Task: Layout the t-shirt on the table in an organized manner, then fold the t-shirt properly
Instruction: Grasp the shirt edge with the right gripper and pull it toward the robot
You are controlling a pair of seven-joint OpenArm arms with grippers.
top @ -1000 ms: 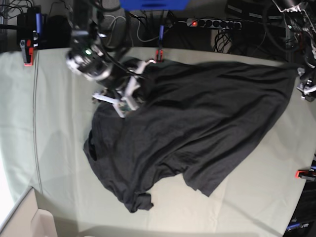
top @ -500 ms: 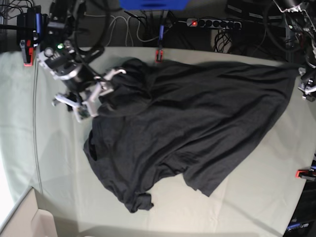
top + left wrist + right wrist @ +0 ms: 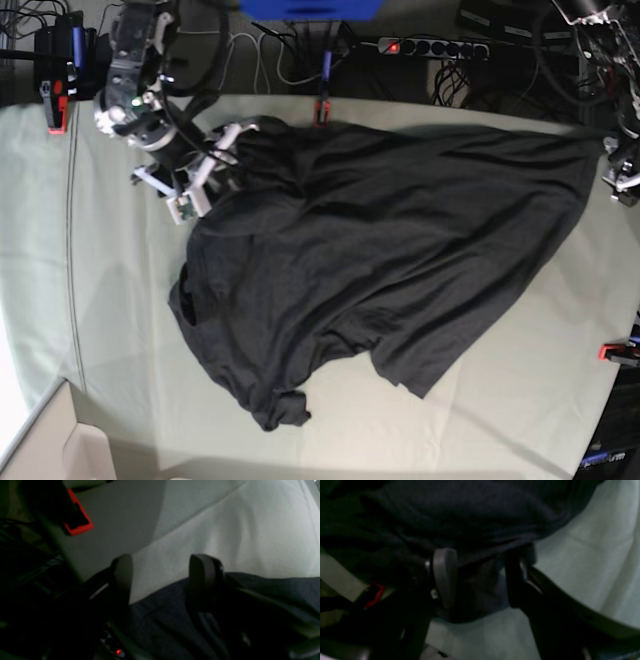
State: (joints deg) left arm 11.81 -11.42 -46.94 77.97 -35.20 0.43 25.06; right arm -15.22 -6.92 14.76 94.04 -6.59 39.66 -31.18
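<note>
T-shirt (image 3: 390, 250): spread rumpled across table (image 3: 120, 330)
Right gripper (image 3: 205, 170): fingers released, straddling shirt's bunched edge
Left gripper (image 3: 160, 580): fingers apart above shirt corner; nothing grasped

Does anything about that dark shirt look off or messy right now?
Yes. The t-shirt lies crooked on the table, not spread flat: one lower corner is curled under, and fabric is bunched up beside the right hand at the upper left.
</note>
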